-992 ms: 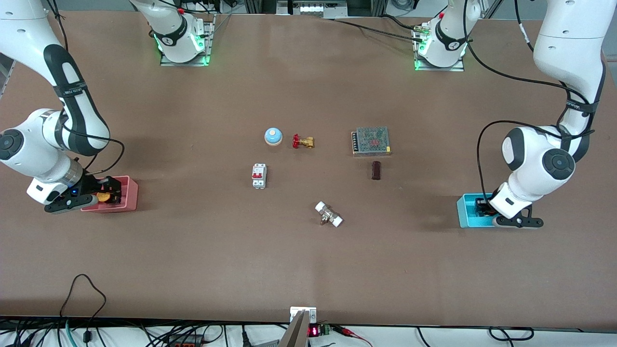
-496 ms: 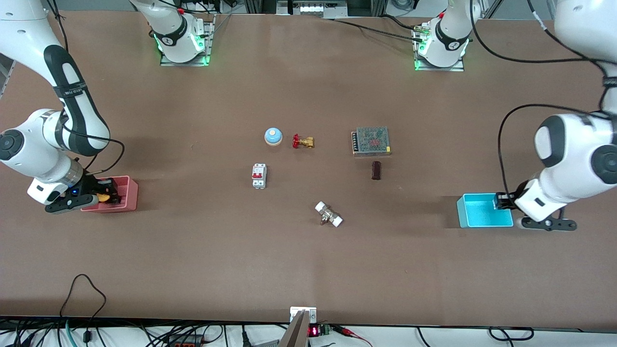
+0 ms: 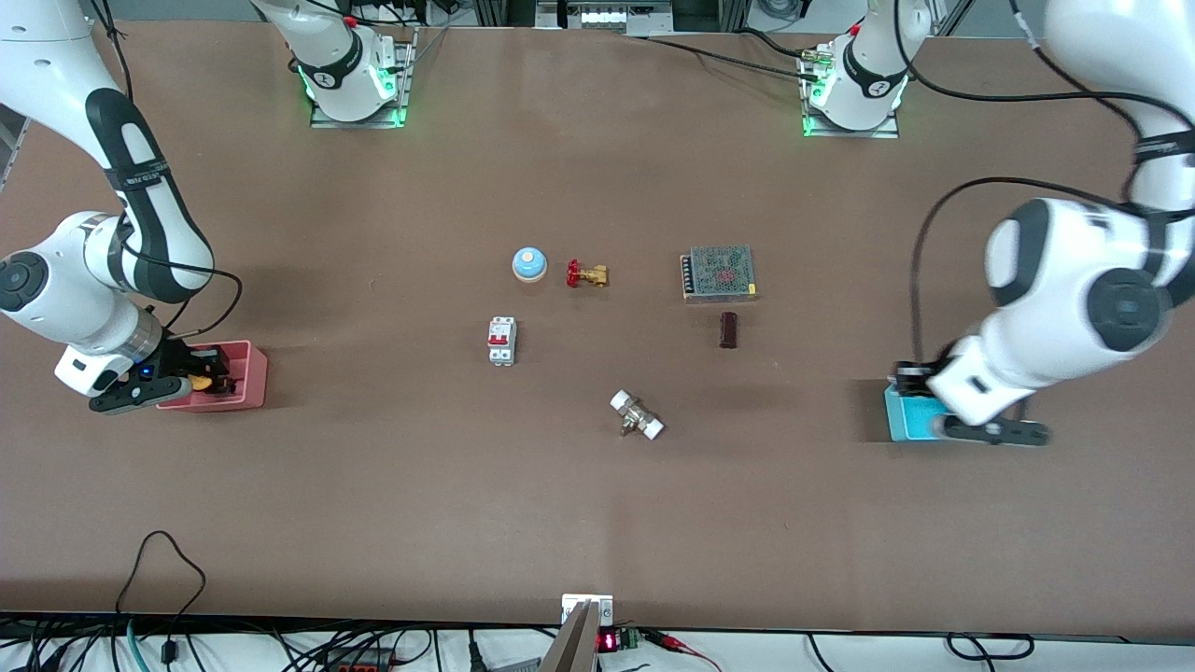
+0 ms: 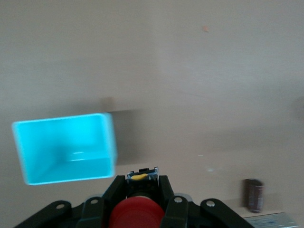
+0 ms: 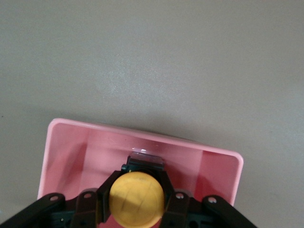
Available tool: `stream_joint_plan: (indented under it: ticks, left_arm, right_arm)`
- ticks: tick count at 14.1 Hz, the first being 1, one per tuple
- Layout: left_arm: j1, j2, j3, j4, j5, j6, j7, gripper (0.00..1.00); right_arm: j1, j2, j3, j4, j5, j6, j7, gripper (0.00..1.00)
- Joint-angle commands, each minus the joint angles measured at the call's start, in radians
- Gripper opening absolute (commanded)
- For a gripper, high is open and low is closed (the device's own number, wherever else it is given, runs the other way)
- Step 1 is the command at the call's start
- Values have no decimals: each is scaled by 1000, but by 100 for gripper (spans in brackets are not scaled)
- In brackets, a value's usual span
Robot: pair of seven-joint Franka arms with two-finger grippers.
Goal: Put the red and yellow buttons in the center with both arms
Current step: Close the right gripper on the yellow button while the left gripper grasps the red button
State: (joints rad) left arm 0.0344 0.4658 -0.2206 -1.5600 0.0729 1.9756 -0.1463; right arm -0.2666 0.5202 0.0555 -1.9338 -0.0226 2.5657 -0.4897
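My left gripper [image 3: 910, 376] is shut on the red button [image 4: 137, 213], with its fingers clamping the black body. It holds the button in the air over the edge of the cyan tray [image 3: 901, 420] that faces the table's middle. The red button is hidden in the front view. In the left wrist view the cyan tray [image 4: 61, 161] lies empty beside the gripper [image 4: 140, 183]. My right gripper [image 3: 207, 373] is shut on the yellow button [image 3: 199, 381], low over the pink tray [image 3: 252, 373]. The right wrist view shows the yellow cap [image 5: 137, 199] between the fingers, above the tray floor [image 5: 66, 152].
On the middle of the brown tabletop lie a blue dome bell [image 3: 529, 264], a brass valve with a red handle [image 3: 586, 274], a grey power supply [image 3: 718, 273], a dark brown block [image 3: 728, 329], a white circuit breaker [image 3: 501, 340] and a white-ended fitting [image 3: 637, 414].
My left gripper rose out of the cyan tray with the red button, swung toward the table end, then came back over the tray's inner edge. My right gripper has barely moved.
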Motion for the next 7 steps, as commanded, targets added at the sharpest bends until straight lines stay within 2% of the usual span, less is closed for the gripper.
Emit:
stream_joint_plan:
  ticks: [1, 5, 7]
  left_arm:
    - [-83, 62, 0, 28, -1, 46, -152, 22]
    - [-201, 154, 9, 21, 4, 231, -352, 23]
    - [-231, 203, 10, 20, 4, 299, -381, 24]
  right_arm:
    - [-10, -31, 12, 10, 20, -15, -53, 26]
    - [10, -185, 12, 12, 27, -261, -63, 26]
    - [58, -256, 12, 13, 32, -381, 26, 25]
